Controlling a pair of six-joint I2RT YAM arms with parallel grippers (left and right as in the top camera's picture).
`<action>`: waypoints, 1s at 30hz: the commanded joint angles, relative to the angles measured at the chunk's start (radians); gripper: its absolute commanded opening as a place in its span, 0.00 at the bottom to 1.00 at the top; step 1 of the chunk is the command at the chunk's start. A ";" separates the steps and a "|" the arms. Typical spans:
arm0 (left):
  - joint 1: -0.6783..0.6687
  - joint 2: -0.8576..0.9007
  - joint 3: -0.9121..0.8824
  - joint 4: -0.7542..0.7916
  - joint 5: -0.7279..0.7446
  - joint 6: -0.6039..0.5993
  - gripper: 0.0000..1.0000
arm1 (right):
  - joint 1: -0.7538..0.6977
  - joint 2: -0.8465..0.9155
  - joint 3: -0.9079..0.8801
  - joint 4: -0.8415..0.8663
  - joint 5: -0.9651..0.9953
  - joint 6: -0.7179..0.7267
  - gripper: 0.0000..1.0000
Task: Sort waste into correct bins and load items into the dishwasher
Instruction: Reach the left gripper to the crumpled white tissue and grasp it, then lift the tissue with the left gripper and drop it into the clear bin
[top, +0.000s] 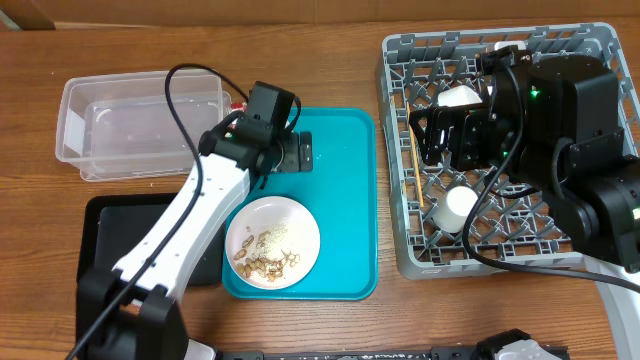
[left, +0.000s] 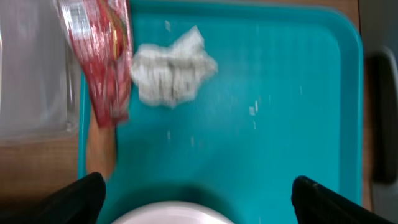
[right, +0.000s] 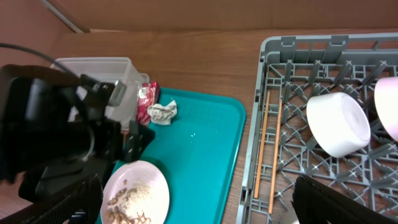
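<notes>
Two grippers, both with jaws spread wide and nothing between them. We note the left gripper (left: 199, 202) hovering over the teal tray (left: 280, 93), above the red wrapper (left: 102, 59) and the paper wad (left: 171, 71). These lie side by side at the tray corner nearest the clear tub (top: 75, 130), and the wrapper overhangs the rim. The plate (top: 298, 225) with crumbs (top: 262, 255) sits on the same tray. The right gripper (right: 199, 205) hangs over the dish rack (right: 323, 43), which holds a white bowl (right: 339, 124), a cup (top: 455, 208) and chopsticks (right: 266, 143).
</notes>
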 joint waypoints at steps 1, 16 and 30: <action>0.002 0.080 0.026 0.083 -0.073 0.069 0.97 | -0.001 -0.012 0.002 0.002 0.010 0.004 1.00; 0.002 0.254 0.045 0.182 -0.080 0.106 0.83 | -0.001 -0.012 0.002 0.002 0.010 0.004 1.00; 0.010 0.262 0.174 0.098 -0.116 0.140 0.85 | -0.001 -0.012 0.002 0.003 0.010 0.004 1.00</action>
